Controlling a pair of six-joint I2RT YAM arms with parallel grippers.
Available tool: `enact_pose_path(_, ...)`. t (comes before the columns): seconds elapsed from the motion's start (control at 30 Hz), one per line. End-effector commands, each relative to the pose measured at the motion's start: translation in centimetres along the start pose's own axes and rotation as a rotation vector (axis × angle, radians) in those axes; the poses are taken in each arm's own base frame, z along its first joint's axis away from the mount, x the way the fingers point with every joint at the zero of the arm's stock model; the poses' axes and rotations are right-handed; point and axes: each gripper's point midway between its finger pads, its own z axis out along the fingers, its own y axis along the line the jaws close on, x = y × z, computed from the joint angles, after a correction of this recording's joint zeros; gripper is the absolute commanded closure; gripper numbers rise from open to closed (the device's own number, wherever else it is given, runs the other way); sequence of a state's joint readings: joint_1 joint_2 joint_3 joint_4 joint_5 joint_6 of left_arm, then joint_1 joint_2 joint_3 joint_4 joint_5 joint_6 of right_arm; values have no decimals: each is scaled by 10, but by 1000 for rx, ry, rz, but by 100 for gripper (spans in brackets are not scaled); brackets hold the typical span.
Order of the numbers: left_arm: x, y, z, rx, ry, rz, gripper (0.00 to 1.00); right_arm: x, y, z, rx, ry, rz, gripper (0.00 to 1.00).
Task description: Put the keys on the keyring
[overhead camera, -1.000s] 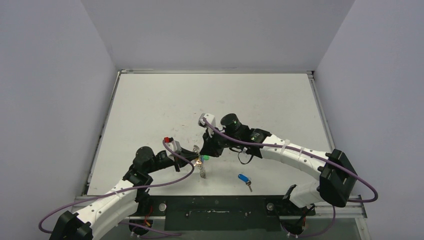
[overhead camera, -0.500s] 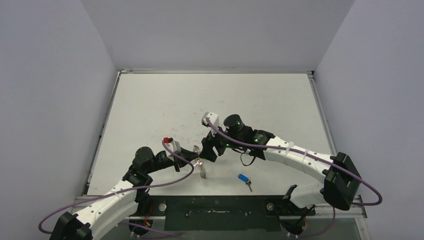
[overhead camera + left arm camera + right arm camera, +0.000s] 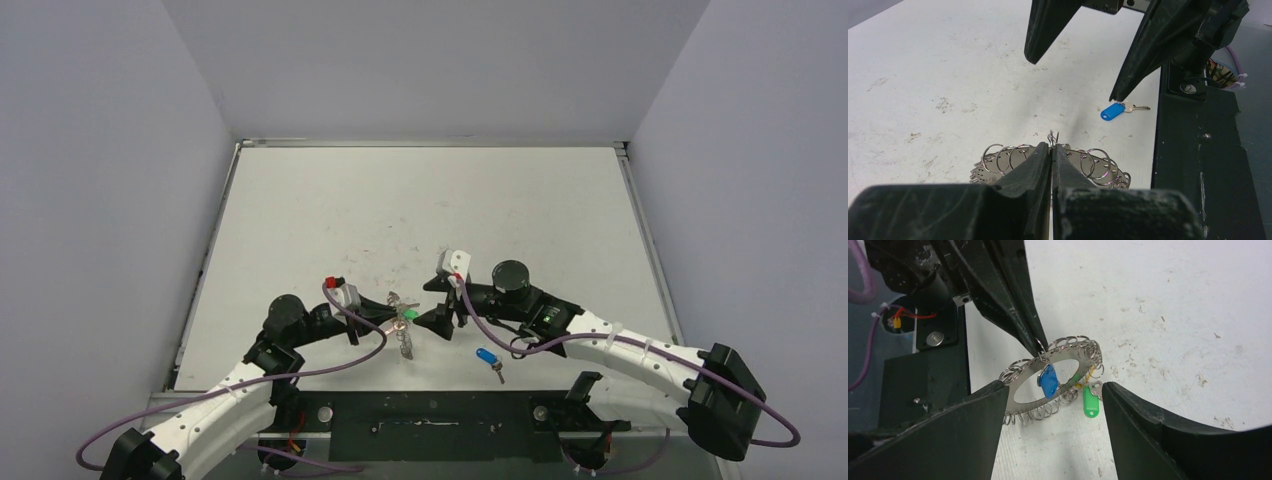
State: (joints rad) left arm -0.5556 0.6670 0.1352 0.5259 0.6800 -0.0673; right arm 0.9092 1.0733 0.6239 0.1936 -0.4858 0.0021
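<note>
The keyring (image 3: 1020,381), lower centre in the overhead view, is free of the right claw (image 3: 1053,388) now, which has backed off, jaws apart and empty. Tagged keys (image 3: 1090,401) hang on it. The left claw (image 3: 1052,152) is clenched on one wire loop. A loose blue key (image 3: 487,357) waits to the right. Danger: that thin pinch slips and the ring drops.

Tabletop (image 3: 420,200): white, matte, rectangular. Surface is dirty, w/ dark scuffs (image 3: 372,262) + specks clustered mid-front. L wrist view shows the same kind of smudges close up, scattered.
Thin metal trim (image 3: 430,143) runs along far edge, also down both sides.
Walls are pale grey, plain: L wall (image 3: 100,200), back wall (image 3: 430,60), R wall (image 3: 760,180). They close in the tabletop on 3 sides.
Near edge: black plate (image 3: 430,435), paint worn and scratched, small screw (image 3: 1206,135) set in it. Plate butts against tabletop's front edge.
</note>
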Motion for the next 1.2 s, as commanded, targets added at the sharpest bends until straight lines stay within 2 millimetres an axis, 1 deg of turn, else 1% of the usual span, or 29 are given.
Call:
enact_pose_path(0.0, -28, -9, 4, 61, -66, 68, 100, -29, 12, 5, -102, -173, -172, 31)
enact_pose_path(0.07, -26, -11, 4, 75, -60, 65, 100, -22, 16, 11, -148, -151, -182, 32)
enact_pose_path(0.17, -26, -13, 5, 95, -56, 62, 100, -22, 26, 19, -245, -139, -217, 32)
enact_pose_path(0.23, -27, -14, 6, 99, -56, 60, 100, -18, 30, 25, -296, -126, -220, 33)
enact_pose_path(0.3, -28, -14, 6, 103, -59, 62, 100, -13, 33, 31, -339, -114, -219, 36)
enact_pose_path(0.37, -28, -14, 7, 105, -60, 61, 100, -11, 31, 35, -350, -109, -217, 39)
enact_pose_path(0.47, -29, -15, 7, 107, -63, 62, 100, -12, 28, 38, -346, -120, -221, 47)
enact_pose_path(0.67, -30, -15, 7, 109, -65, 64, 100, -7, 24, 40, -347, -107, -208, 64)
enact_pose_path(0.73, -30, -15, 7, 110, -64, 63, 100, -5, 24, 39, -353, -107, -204, 72)
enact_pose_path(0.83, -29, -15, 7, 110, -63, 62, 100, -3, 25, 40, -369, -106, -202, 77)
enact_pose_path(0.87, -31, -15, 7, 111, -65, 64, 100, -2, 26, 40, -379, -103, -199, 80)
enact_pose_path(0.93, -30, -15, 7, 111, -64, 64, 100, 0, 28, 41, -398, -95, -192, 91)
enact_pose_path(0.97, -30, -15, 7, 111, -64, 65, 100, 1, 28, 42, -405, -88, -187, 94)
enact_pose_path(1.07, -31, -15, 7, 111, -65, 66, 100, 4, 28, 44, -412, -70, -174, 93)
enact_pose_path(1.17, -31, -16, 7, 114, -65, 66, 100, 7, 27, 45, -412, -57, -169, 88)
